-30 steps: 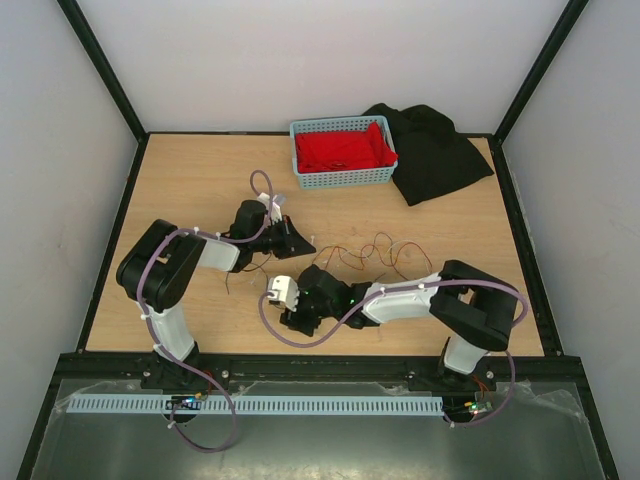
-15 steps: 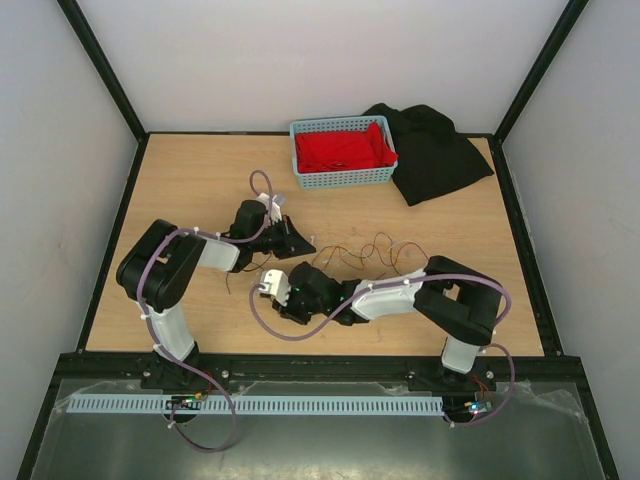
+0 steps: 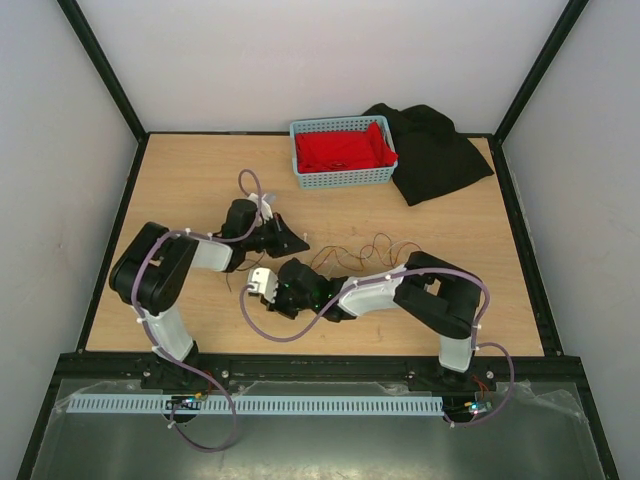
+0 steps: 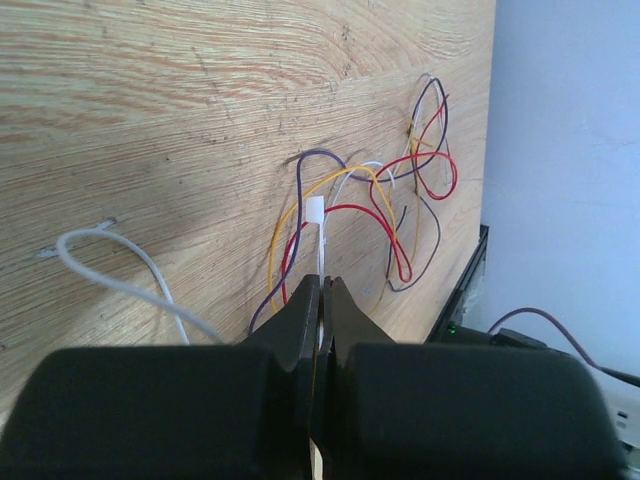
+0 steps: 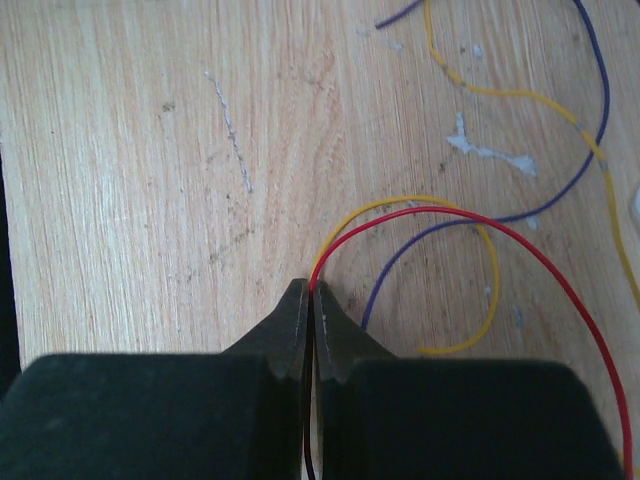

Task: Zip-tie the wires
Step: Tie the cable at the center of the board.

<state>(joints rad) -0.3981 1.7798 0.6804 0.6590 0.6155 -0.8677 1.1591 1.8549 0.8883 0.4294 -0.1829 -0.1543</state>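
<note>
**Both grippers clamped, one on the zip tie and one on a wire**

The left arm (image 3: pixel 190 250) folds at its elbow by the left edge of the table (image 3: pixel 200 180). Its forearm reaches out and to the right, toward the middle of the board. The left gripper (image 4: pixel 320 292) has its fingers pressed together on the zip tie (image 4: pixel 318 235). The whitish strip sticks straight out from between the tips, with its square head at the far end. Seen from the left wrist, the head lies over loops of red, yellow and purple wire, but I cannot tell whether it touches them.

The right arm (image 3: pixel 390 290) bends at its elbow on the right side. Its forearm stretches left across the near half of the table, which brings its wrist just in front of the left gripper. The right gripper (image 5: pixel 312 292) is closed as well. Its fingertips pinch the red wire (image 5: pixel 450 225) where that strand curves in to meet them, low over the wood.

The wires (image 3: pixel 365 250) lie in a loose, curly tangle on the table, to the right of both grippers. From the right wrist, a yellow strand and a purple strand arc beside the red one.

At the far edge sits a pale blue basket (image 3: pixel 340 180) holding red cloth (image 3: pixel 340 150). A black cloth (image 3: pixel 430 155) lies just beside it on the right.
</note>
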